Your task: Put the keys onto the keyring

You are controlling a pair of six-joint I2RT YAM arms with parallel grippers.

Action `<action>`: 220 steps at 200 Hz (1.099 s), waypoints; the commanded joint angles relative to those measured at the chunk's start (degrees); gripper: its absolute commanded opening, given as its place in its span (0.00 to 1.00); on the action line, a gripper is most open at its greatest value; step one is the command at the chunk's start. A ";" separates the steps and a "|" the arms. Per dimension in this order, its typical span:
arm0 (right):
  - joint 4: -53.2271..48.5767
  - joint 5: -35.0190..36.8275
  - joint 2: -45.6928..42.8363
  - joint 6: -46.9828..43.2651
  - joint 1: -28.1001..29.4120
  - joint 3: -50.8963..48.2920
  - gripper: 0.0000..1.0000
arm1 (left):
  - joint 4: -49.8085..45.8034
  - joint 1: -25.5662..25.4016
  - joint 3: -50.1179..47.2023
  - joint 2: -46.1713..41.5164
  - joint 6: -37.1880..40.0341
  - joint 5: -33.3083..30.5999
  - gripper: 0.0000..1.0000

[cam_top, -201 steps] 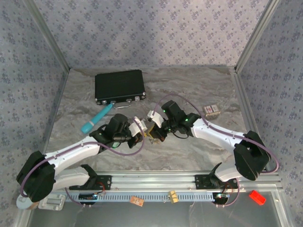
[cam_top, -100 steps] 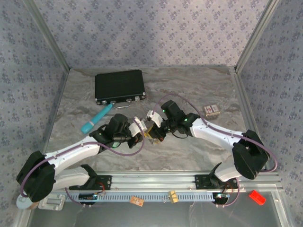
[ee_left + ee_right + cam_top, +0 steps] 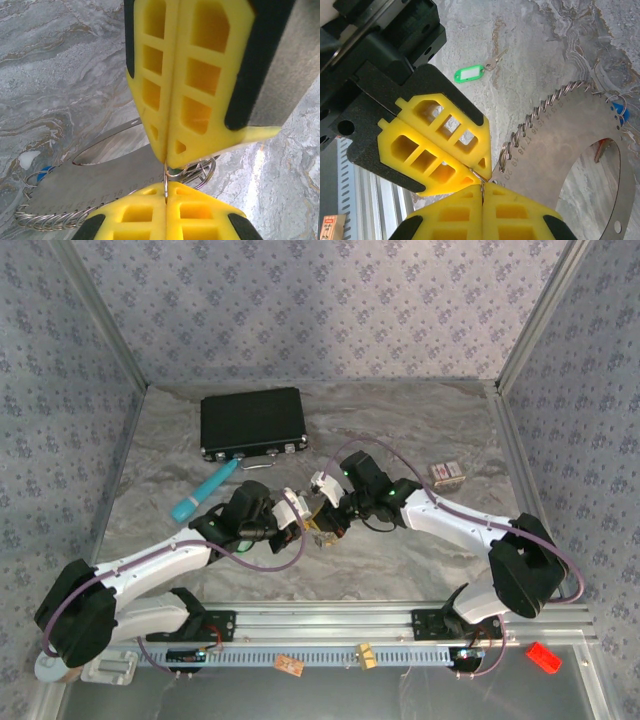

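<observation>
Mid-table, my left gripper (image 3: 306, 518) and right gripper (image 3: 322, 508) meet tip to tip. Both are shut on the same thin wire loop of the keyring (image 3: 165, 181), (image 3: 482, 186). My left gripper (image 3: 166, 189) pinches it from below and my right fingertips (image 3: 200, 125) come down from above. The loop joins a wide flat numbered metal plate (image 3: 580, 145) edged with several small wire rings. A green-headed key (image 3: 468, 74) lies loose on the table. A blue key head (image 3: 618, 107), (image 3: 46, 170) sits by the plate's edge. In the right wrist view my right gripper (image 3: 482, 189) faces the left fingers (image 3: 440, 150).
A black case (image 3: 252, 423) stands at the back left, with a teal tube (image 3: 203, 492) in front of it. A small box (image 3: 447, 474) lies at the right. The metal rail (image 3: 330, 625) runs along the near edge, and a red item (image 3: 543, 656) lies beyond it.
Both grippers stay shut at the same spot. The right arm has shifted very slightly.
</observation>
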 commanded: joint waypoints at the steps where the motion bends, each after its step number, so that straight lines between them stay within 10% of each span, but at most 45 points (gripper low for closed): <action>1: 0.99 0.93 0.43 0.85 -0.42 1.05 0.00 | 0.09 -0.77 0.41 -0.98 1.40 1.90 0.00; 220: 0.99 8.91 2.30 3.93 0.24 1.77 0.00 | 3.71 -1.50 0.89 -1.56 -1.85 1.75 0.00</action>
